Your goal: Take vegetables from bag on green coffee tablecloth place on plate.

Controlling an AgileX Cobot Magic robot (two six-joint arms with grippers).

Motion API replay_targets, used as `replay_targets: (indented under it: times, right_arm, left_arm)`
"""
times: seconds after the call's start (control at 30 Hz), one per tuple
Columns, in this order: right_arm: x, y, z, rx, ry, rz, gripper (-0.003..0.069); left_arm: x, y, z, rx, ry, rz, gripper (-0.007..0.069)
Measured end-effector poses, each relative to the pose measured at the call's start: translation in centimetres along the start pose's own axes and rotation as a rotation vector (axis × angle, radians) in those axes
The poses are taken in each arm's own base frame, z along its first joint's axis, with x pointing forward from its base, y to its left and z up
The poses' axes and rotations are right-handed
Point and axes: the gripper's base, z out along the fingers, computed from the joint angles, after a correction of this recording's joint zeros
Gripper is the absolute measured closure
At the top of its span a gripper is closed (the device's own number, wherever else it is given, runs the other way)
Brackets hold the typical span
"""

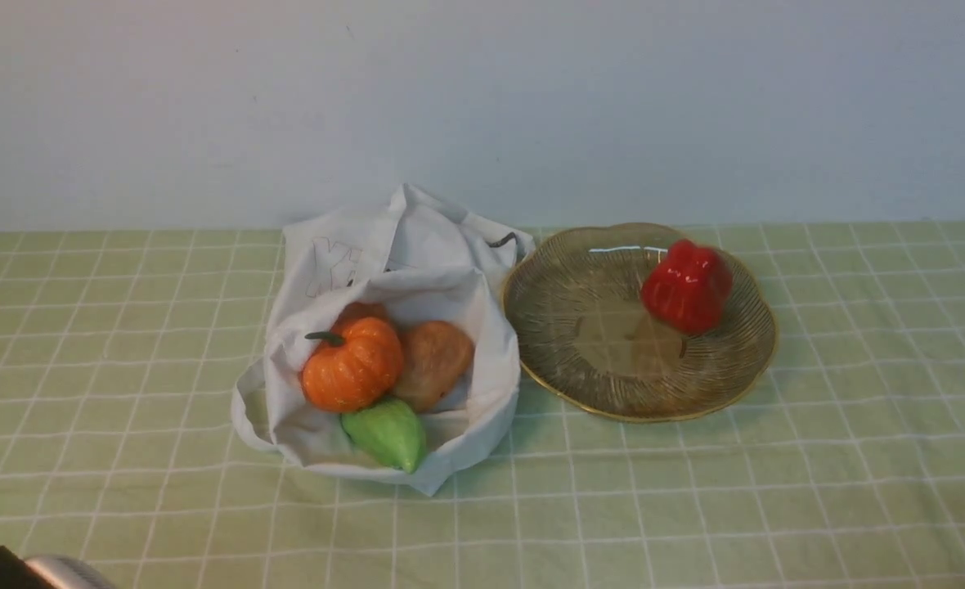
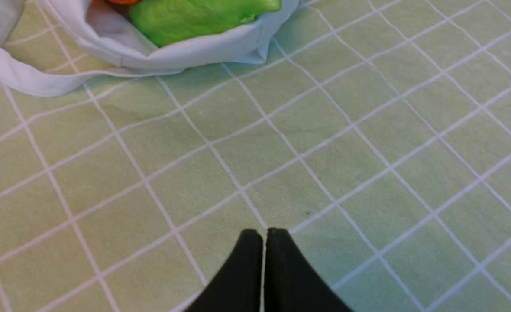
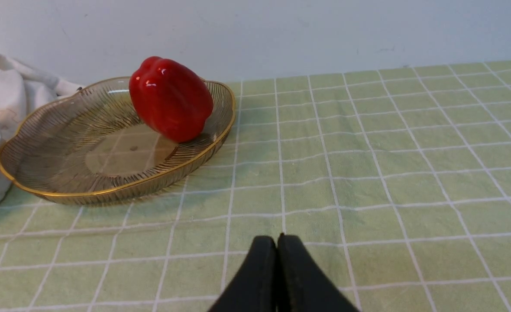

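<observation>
The white cloth bag [image 1: 417,254] lies open on the green checked tablecloth [image 1: 695,507]. It holds the orange pumpkin [image 1: 353,365], the brown potato-like lump [image 1: 435,360] and the green gourd [image 1: 388,431]. The red bell pepper [image 1: 688,285] lies on the far right part of the olive glass plate [image 1: 581,327], right of the bag. My left gripper [image 2: 264,234] is shut and empty over bare cloth, short of the bag [image 2: 160,52] and gourd [image 2: 195,17]. My right gripper [image 3: 277,240] is shut and empty, high over the cloth, well short of the plate [image 3: 65,143] and pepper [image 3: 171,99].
A plain pale wall [image 1: 482,98] stands right behind the bag and plate. A dark and grey piece of my left arm [image 1: 37,571] shows at the bottom left corner of the front view. The plate's rim touches the bag's right side.
</observation>
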Motion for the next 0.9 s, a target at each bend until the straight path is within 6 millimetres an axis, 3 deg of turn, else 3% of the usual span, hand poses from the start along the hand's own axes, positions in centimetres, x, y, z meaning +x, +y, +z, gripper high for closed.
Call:
replay_targets:
  times: [0.17, 0.33, 0.6, 0.9]
  right_arm:
    - [0.0, 0.0, 0.0, 0.000, 0.000, 0.000, 0.0676]
    - [0.0, 0.0, 0.0, 0.000, 0.000, 0.000, 0.0676]
    - [0.0, 0.0, 0.0, 0.000, 0.000, 0.000, 0.0676]
    - [0.0, 0.0, 0.0, 0.000, 0.000, 0.000, 0.0676]
  left_arm:
    - [-0.3, 0.3, -1.8, -0.028, -0.220, -0.001, 0.0629]
    - [2.0, 1.8, -2.8, -0.224, -0.386, -0.068, 0.0629]
    - [3.8, 2.9, -2.9, -0.421, -0.432, -0.100, 0.0629]
    - [4.6, 3.1, -2.7, -0.466, -0.328, -0.086, 0.0629]
